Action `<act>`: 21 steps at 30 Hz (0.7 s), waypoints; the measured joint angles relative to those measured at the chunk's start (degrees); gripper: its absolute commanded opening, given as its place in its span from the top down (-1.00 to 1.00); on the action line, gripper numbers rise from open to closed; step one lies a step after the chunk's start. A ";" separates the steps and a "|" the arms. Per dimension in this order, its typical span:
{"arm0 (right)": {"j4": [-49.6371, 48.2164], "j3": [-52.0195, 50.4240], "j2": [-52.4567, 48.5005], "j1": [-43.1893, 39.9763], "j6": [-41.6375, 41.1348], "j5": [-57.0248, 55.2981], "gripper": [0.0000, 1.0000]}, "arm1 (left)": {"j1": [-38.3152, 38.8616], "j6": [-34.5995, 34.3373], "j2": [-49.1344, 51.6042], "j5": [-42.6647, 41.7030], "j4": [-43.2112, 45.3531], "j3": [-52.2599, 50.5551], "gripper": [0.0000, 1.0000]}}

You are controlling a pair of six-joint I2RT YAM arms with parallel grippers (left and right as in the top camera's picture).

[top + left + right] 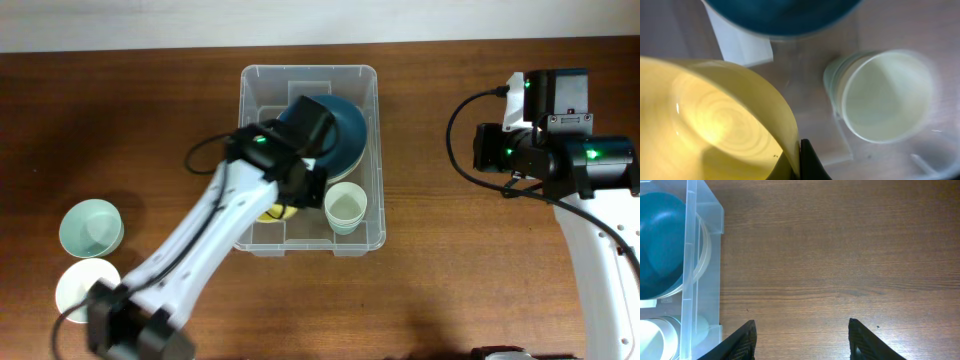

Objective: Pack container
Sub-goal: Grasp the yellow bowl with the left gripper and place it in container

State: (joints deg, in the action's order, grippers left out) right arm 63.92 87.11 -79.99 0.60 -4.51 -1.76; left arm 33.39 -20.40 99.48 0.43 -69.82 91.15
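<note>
The left gripper (796, 161) looks closed on the rim of the yellow bowl (715, 120). One dark finger (811, 162) lies against the bowl's outer wall and its partner shows inside the bowl. Gripper and bowl are inside the container (378, 150), in its left part on the side nearest the arm bases, and the bowl is tipped toward the wrist camera. Just beside it, in the container's right corner on that same side, stands a pale green cup (885, 97). A teal bowl (345, 130) fills the container's far half, over part of the white label (742, 45) on the base.

The step in hand appears to be setting the yellow bowl down. To do it well:
- Level the bowl.
- Lower it into the gap between the cup and the container's left wall.
- Keep its rim off the cup and the teal bowl.
- Let go only once it rests, then lift straight up.

The right gripper (802, 340) is partly open with nothing between its fingers. It hangs over bare table (840, 255) off the container's right side.

From overhead the left arm covers the gripper and most of the yellow bowl. Whether the bowl touches the base cannot be told. The left wrist view is soft, and it cuts the teal bowl off. Well apart from the container's left side, a pale green bowl (90, 228) and a white bowl (85, 285) sit unpacked.
</note>
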 measured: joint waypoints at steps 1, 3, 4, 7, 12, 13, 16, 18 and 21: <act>0.02 0.00 0.00 0.00 0.04 0.00 -0.09 | 0.20 -0.46 1.57 -0.02 -0.79 -0.09 0.99; 0.11 0.00 0.00 0.00 0.00 0.00 -0.09 | 0.24 -0.92 4.31 -0.28 -1.90 -0.20 0.99; 0.15 0.00 0.00 0.00 -0.02 0.00 -0.09 | 0.24 -1.20 5.42 -0.59 -2.10 -0.20 0.96; 0.17 0.00 0.00 0.00 0.00 0.00 -0.09 | 0.24 -1.70 7.54 -1.31 -2.19 -0.24 0.80; 0.15 0.00 0.00 0.00 0.00 0.00 -0.09 | -0.13 -1.27 8.00 -1.66 -3.61 0.87 0.16; 0.24 0.00 0.00 0.00 0.00 0.00 -0.09 | -0.48 -1.03 8.00 -1.33 -4.81 1.79 0.14; 0.26 0.00 0.00 0.00 0.00 0.00 -0.09 | -3.58 -0.81 7.04 0.72 -8.70 7.58 -0.11; 0.35 0.00 0.00 0.00 0.00 0.00 -0.09 | -6.86 -0.46 5.11 2.78 -10.14 11.65 -0.20; 0.35 0.00 0.00 0.00 0.02 0.00 -0.09 | -13.31 -0.35 -0.37 6.45 -10.19 14.99 -0.34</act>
State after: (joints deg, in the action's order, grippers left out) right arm 64.27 87.11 -79.99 0.60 -4.49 -1.76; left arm 20.08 -20.75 99.11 6.87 -80.01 106.15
